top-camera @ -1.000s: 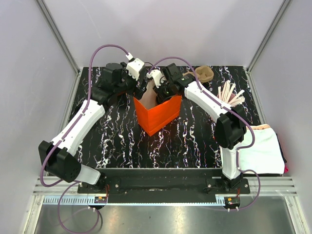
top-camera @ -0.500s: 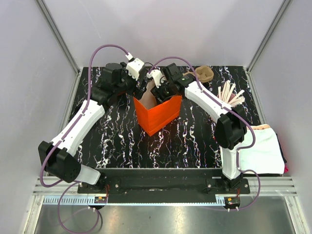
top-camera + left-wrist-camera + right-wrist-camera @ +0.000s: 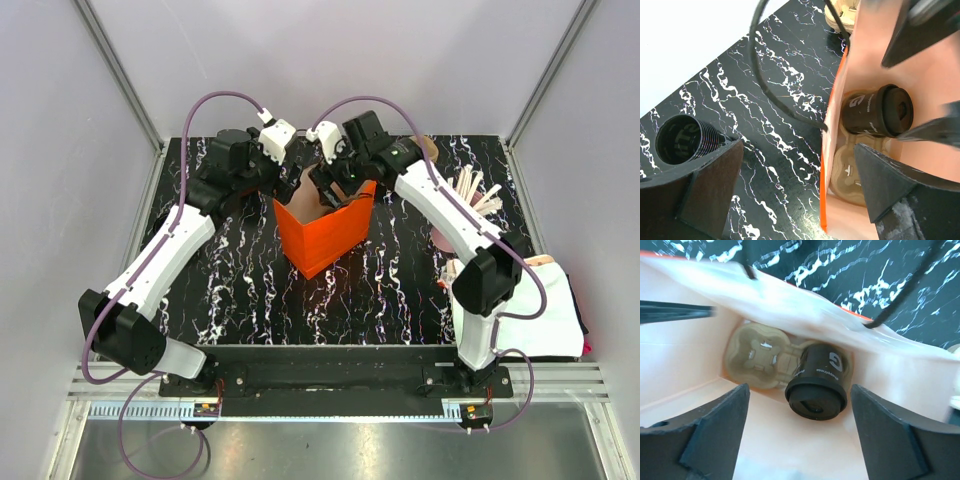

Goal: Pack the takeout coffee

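Overall, black marble table (image 3: pixel 400 290) carried orange paper bag (image 3: pixel 325 235), standing open. Left gripper (image 3: pixel 795 185) gaped wide astride bag wall, one finger inside, one outside, clamping nothing. Right gripper (image 3: pixel 797 395) spread wide at bag mouth, fingers clear of cup, holding nothing. Brown pulp tray (image 3: pixel 757 357) lay on bag floor. Takeout coffee (image 3: pixel 816 385) sat tilted in one tray pocket, lid on.

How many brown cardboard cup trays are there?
2: one brown pulp tray inside the orange paper bag, holding the black lidded cup; another tray on the table beside it.
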### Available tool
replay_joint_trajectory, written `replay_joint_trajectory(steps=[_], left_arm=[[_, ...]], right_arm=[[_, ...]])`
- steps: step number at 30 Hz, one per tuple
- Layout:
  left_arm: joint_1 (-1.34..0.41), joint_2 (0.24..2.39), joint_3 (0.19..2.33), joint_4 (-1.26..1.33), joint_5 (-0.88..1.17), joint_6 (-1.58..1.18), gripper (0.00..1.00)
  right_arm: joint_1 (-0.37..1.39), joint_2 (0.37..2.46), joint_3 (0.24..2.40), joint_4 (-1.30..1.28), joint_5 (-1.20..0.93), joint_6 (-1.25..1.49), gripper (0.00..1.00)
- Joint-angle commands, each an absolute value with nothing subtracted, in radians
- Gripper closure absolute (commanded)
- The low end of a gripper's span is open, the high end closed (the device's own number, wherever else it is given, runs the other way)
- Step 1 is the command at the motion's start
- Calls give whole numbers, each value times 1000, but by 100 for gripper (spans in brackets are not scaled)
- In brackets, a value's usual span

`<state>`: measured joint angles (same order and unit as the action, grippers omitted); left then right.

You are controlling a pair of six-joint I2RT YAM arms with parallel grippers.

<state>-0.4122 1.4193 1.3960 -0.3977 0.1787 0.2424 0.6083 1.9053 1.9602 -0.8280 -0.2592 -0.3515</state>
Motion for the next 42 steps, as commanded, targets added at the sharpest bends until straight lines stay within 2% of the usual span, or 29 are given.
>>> replay_joint_trajectory(steps=[1, 9, 23, 29, 35, 38, 42], left_arm=[[-408, 1390, 1407, -356, 179, 241, 1], [-408, 1399, 1465, -391, 184, 247, 1], [-403, 1329, 1611, -483, 155, 219, 1], [-402, 1299, 1669, -543, 5, 198, 1], [-359, 1181, 1597, -476, -47, 209, 1], [-319, 1129, 1557, -454, -40, 204, 1], [-252, 1123, 1529, -476, 26, 198, 1]], right_arm=[[609, 1815, 2028, -865, -296, -367, 9], [612, 1729, 2066, -876, -282, -382, 0], [612, 1543, 2152, -891, -131, -364, 0], [612, 1431, 2123, -845, 30, -360, 0], [612, 1316, 2042, -786, 115, -367, 0], [612, 1278, 1971, -707, 231, -385, 0], [606, 1266, 1861, -560, 493, -446, 0]])
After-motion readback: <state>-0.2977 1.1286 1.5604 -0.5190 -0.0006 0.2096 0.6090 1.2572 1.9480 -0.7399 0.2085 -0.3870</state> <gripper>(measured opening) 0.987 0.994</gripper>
